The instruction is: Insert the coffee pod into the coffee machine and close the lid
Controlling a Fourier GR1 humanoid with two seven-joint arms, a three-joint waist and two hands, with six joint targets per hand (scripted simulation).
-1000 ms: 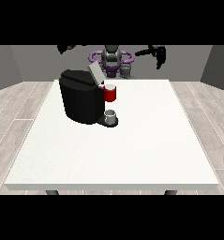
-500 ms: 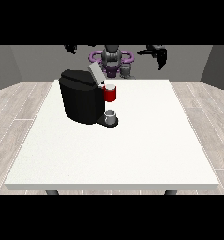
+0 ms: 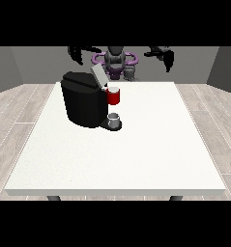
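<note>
A black coffee machine [image 3: 83,101] stands on the left half of the white table [image 3: 151,144]. Its grey lid [image 3: 97,75] is tilted up and open above the red brew head [image 3: 113,97]. A small grey cup [image 3: 115,118] sits on the drip tray below the head. A grey part of the robot shows beyond the table's far edge. The hand at the view's left [image 3: 78,53] hangs raised behind the machine. The hand at the view's right [image 3: 166,57] is raised above the far right edge.
The robot's torso [image 3: 115,60] stands behind the far table edge. Wooden floor surrounds the table.
The hand at the view's left has shifted slightly towards the robot's middle. The hand at the view's right has sunk a little. Machine and lid have not moved.
</note>
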